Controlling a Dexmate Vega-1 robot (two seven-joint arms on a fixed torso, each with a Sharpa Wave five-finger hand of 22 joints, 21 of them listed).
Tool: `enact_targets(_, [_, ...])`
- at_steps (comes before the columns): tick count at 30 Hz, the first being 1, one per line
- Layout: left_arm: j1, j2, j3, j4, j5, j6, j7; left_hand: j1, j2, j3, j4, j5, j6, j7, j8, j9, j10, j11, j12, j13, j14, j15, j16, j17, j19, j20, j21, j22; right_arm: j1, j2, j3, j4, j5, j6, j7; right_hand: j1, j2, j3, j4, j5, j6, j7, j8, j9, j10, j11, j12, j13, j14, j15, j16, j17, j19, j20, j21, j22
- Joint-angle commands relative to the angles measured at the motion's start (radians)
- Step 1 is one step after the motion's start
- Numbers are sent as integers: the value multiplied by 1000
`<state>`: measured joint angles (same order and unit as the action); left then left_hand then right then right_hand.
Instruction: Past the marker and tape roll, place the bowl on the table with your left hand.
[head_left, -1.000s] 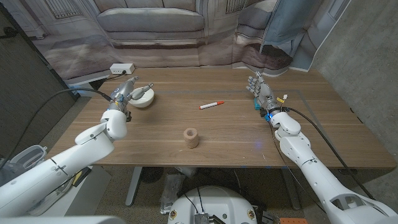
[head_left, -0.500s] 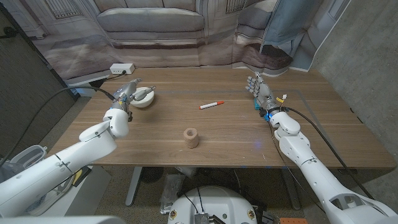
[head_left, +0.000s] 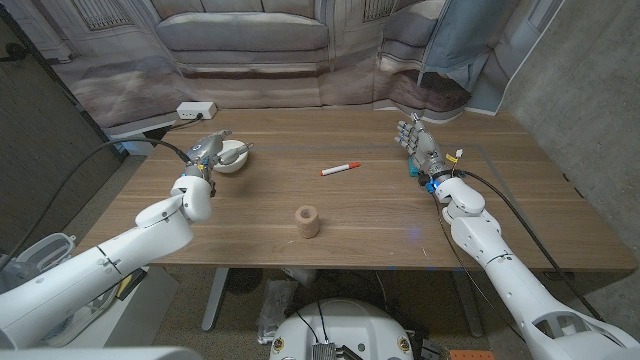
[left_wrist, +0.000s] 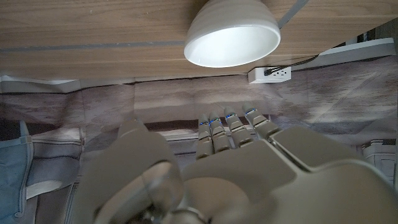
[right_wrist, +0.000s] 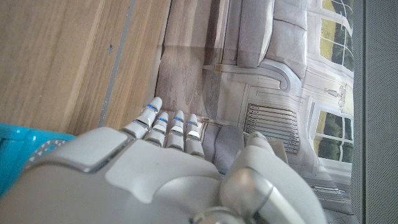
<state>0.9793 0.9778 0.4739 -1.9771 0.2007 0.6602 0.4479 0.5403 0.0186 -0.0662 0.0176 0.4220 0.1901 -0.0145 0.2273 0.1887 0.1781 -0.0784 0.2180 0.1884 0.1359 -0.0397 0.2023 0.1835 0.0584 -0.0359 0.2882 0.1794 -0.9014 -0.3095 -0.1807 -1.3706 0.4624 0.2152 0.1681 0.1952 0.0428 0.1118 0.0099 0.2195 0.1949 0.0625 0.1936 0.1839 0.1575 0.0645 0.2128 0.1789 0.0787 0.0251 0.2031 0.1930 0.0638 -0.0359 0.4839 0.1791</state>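
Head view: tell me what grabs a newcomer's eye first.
The white bowl stands out on the table's far left, with the left robot hand right beside it. A red marker lies mid-table, a tape roll stands nearer the robot, and the right robot hand waits on the far right.

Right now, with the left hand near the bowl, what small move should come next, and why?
Probably lower the left hand further to grasp the bowl. The bowl sits upright on the table, at its far left, beyond the marker and the tape roll. In the left wrist view the fingers are apart and clear of the bowl, so the grasp has yet to be made.
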Motion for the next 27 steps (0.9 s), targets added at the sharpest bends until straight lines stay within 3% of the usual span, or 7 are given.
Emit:
enact_targets(1, [-34,-9,46,16,20,52,-30,16,-4,-6,-5,6,9,-2,-3,1,9,-6,-1,4,0,-26,-4,3,9,-47,-3,2,5,-4,3,0,3,-16,8,3,-6,0,0,5,9,0,2,1,7,1,1,5,11,1,4,4,6,-41,-2,4])
enact_targets(27, [-133,-59,122,161,19,-19,-85,36,-9,-11,-16,11,14,-8,-6,2,17,-12,-3,5,3,-28,-4,3,8,-45,-14,2,8,7,10,-2,-1,-18,-2,0,-2,-2,0,3,15,-2,4,1,15,6,2,5,16,2,4,4,14,-41,-9,5])
